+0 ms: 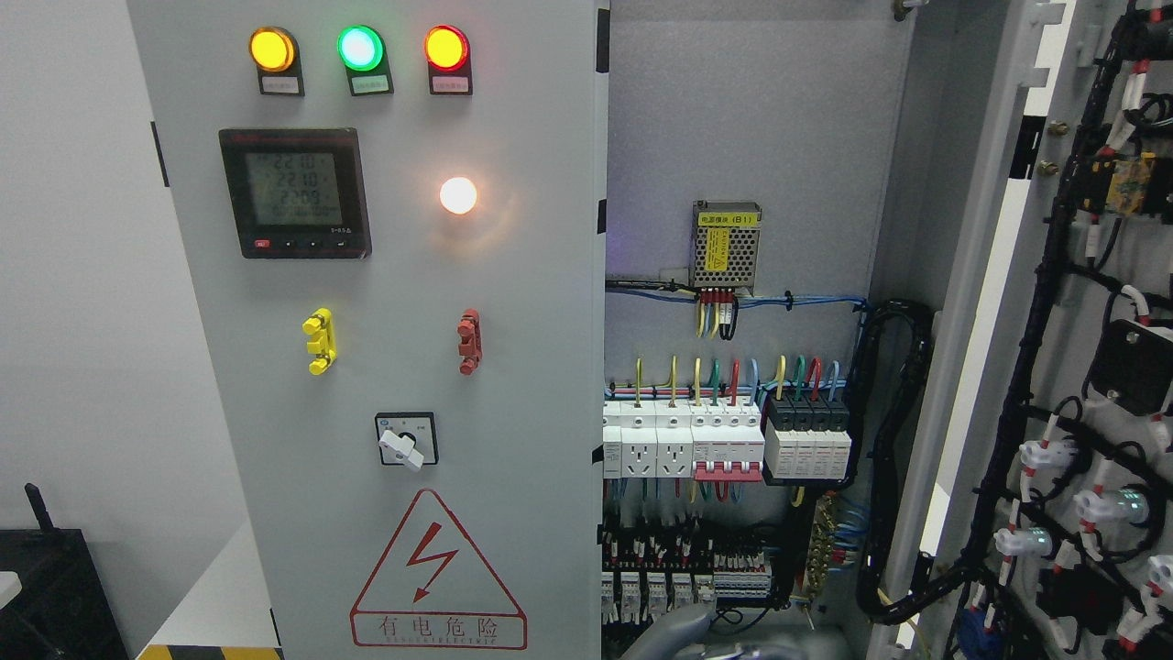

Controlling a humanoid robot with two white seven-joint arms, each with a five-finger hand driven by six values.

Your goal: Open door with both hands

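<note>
Left door [385, 367]: shut – a flat grey panel that fills the left half of the view.
Its right edge: runs straight down the middle, from the top to the bottom of the view.
Right door [1054, 367]: swung wide open – it stands at the far right and shows its inside face.
Inside of the right door: black cables [1035, 367] and white plugs run down it.
Open room: a wide gap lies between the two doors, and the cabinet inside shows through it.
Back wall [751, 119]: bare grey at the top, with a small metal box [725, 245] lower down.
Switches [724, 440]: a white row in the middle of the gap, with coloured wires going in at the top.
Lights [361, 49]: yellow, green and red in a row at the top of the left door.
Screen [295, 193]: a black square below the lights, with a white light just to its right.
Handles: a yellow one [319, 341] and a red one [468, 341], well apart, side by side.
Knob [403, 447]: white, below the handles.
Warning sign [438, 573]: a red triangle near the bottom edge.
Robot part [674, 632]: a grey rounded shape at the bottom edge, below the switches – I cannot tell which arm it is.
Fingers: I cannot tell if they are released or clenched.
</note>
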